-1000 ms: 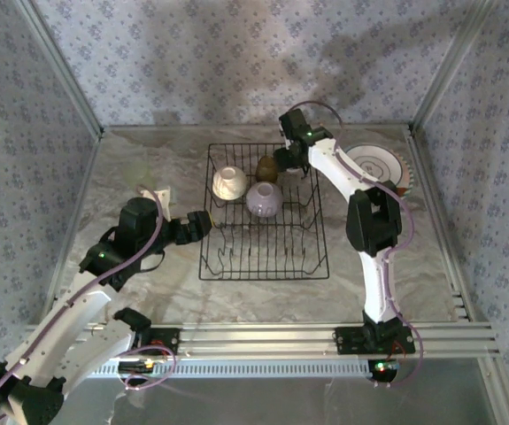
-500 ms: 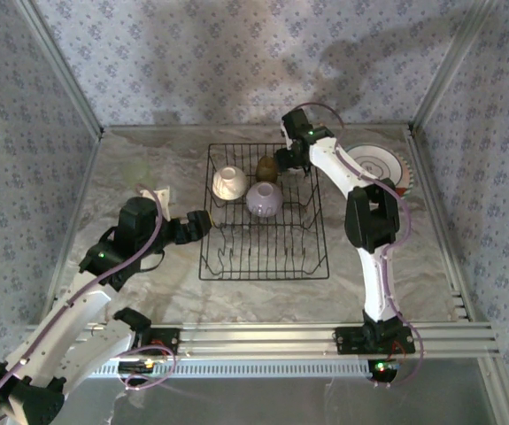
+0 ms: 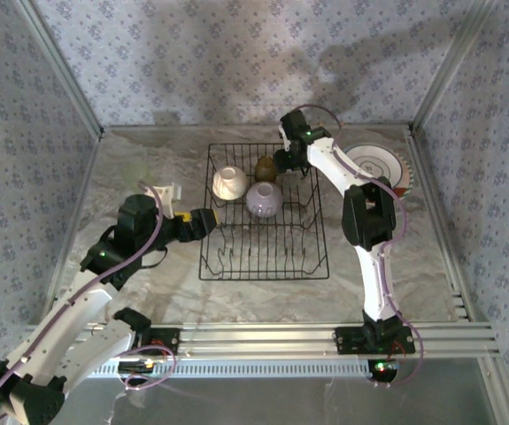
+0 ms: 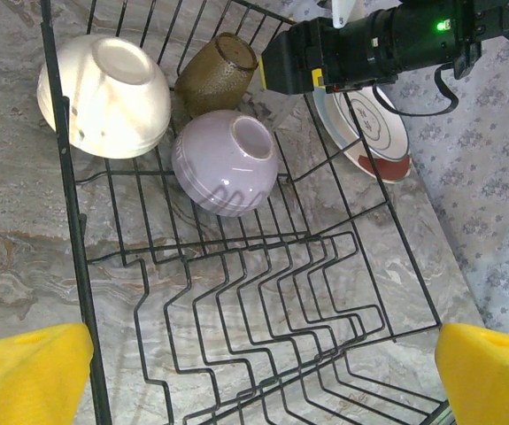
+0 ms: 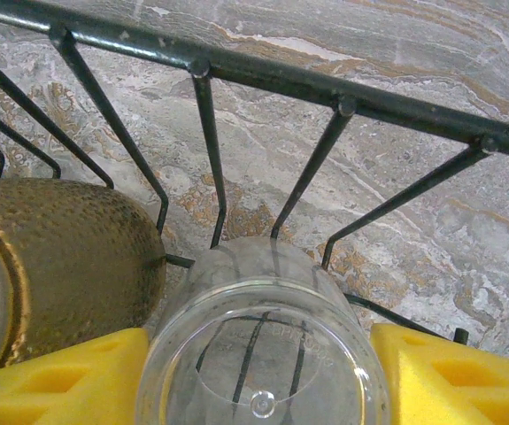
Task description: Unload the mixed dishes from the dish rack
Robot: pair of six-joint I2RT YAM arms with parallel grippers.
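Dish rack (image 3: 265, 243) of black wire sits in the middle of the marbled table (image 3: 139, 173), and its far end holds the remaining pieces. A cream bowl (image 3: 229, 182) rests base up at the far left. A lilac bowl (image 3: 264, 200) is just beside it towards the middle, also showing its foot. An olive-brown cup (image 3: 267, 168) stands base up behind the two bowls. The near rows of prongs carry nothing. One ringed plate (image 3: 374, 165) lies face up on the table to the right of the rack, apart from it. The right gripper (image 3: 288, 161) reaches down at the rack's far right corner. In its wrist view the yellow fingers (image 5: 68, 381) stand on either side of a clear glass (image 5: 263, 345), close against its walls, and the glass lies on the wires right beside the cup. Whether the jaws are actually pressing on the glass cannot be told. The left gripper (image 3: 205, 221) hovers at the rack's left side with its jaws spread wide and nothing between them. Its wrist view looks across the rack at both bowls, the cup and the plate.
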